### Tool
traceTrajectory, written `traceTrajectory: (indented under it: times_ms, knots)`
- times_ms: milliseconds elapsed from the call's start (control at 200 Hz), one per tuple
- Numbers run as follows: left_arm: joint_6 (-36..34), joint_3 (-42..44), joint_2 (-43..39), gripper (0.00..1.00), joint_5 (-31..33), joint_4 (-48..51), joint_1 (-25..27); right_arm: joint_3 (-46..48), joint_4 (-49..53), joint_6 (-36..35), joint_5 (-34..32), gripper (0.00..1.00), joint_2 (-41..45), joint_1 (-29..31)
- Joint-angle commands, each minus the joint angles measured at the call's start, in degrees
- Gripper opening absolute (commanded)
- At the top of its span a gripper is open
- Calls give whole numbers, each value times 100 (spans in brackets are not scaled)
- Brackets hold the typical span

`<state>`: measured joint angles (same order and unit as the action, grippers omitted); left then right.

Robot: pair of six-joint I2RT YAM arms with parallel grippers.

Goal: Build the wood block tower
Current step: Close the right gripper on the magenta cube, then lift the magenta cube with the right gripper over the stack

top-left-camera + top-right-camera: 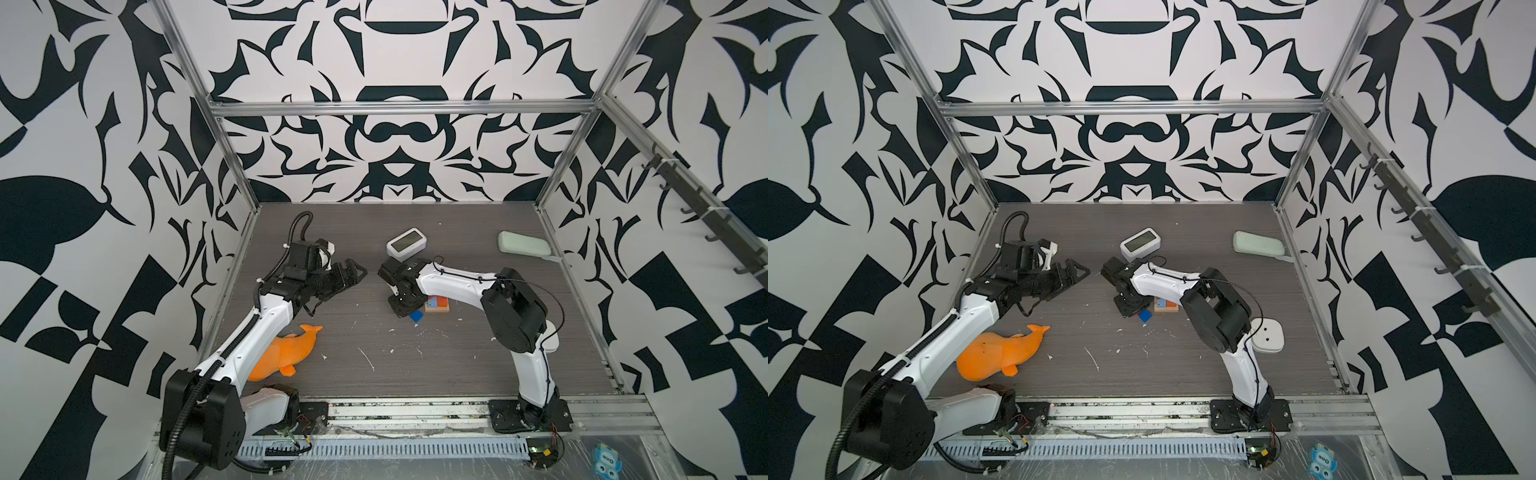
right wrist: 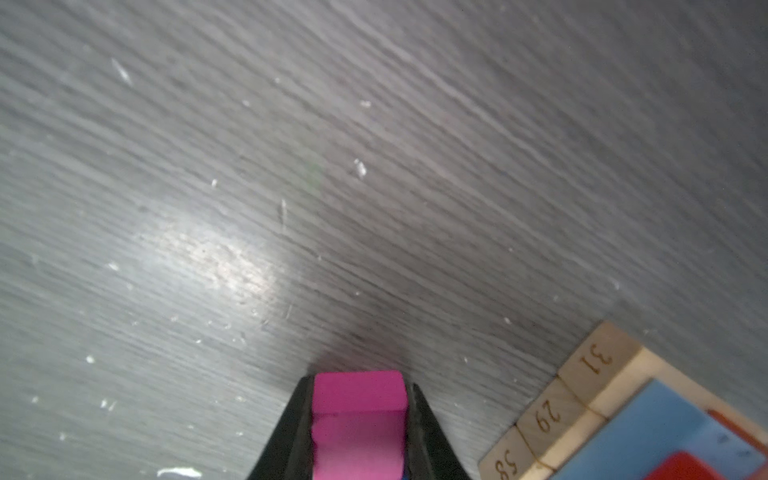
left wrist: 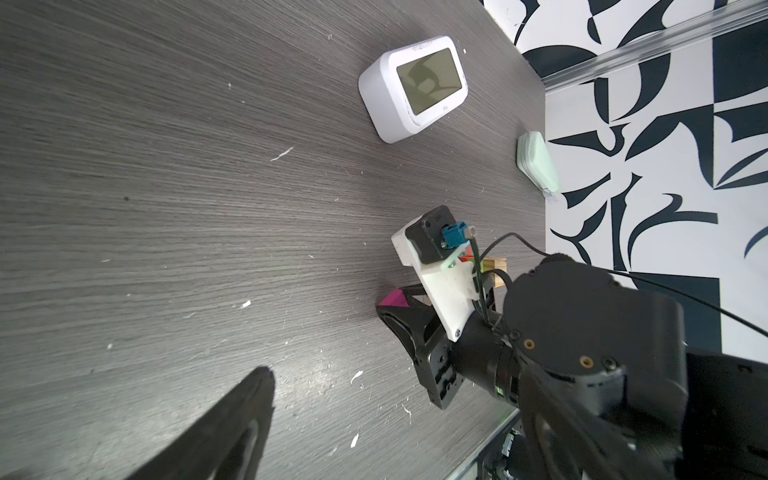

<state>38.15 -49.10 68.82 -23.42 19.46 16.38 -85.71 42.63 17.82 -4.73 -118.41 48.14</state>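
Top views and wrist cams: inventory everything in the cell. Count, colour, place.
magenta block: one, magenta, between the right gripper's jaws
dark blue cube: one, dark blue, on the table beside the tower
tower: one partial stack, tan bars under light blue, red and orange, centre-right
clock: one, white, behind the tower
case: one, pale green, back right
dolphin toy: one, orange, front left
oval pad: one, white, right side
table: one, dark grey woodgrain
left gripper: open, empty, left of centre
right gripper: shut on the magenta block
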Motion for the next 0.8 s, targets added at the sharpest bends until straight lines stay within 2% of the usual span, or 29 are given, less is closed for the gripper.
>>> traceTrajectory:
  times_ms: [0, 425, 795]
  knots:
    - [61, 93, 53, 94, -99, -66, -29, -110, 263, 229, -29, 24, 307, -2]
    - [87, 43, 156, 94, -261, -203, -22, -931, 1139, 918, -69, 22, 973, -28]
    - [65, -63, 259, 94, -466, -259, 89, -1169, 1652, 1100, -335, 22, 1519, -331]
